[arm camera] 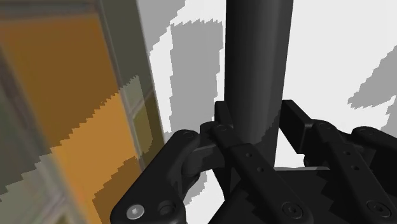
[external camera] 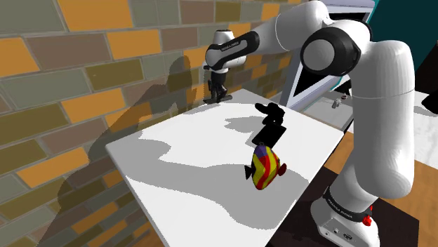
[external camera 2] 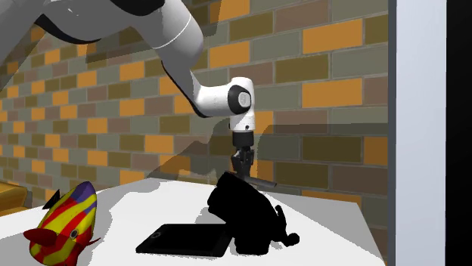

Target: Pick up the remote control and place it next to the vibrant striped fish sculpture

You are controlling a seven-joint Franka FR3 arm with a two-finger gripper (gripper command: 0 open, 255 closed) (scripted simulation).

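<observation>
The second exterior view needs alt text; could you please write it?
A white arm's black gripper clasps a remote control at a white table's far edge by a brick wall. Nearer lie a black object, a flat black slab and a striped fish sculpture.

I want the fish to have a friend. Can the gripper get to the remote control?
Probably yes: the gripper is right at the remote control, its fingers either side and seeming to clasp it, with nothing in the way.

The arm (external camera: 379, 105) reaches far forward, gripper (external camera: 216, 95) pointing down, clasping the remote control (arm camera: 257, 63).
</observation>
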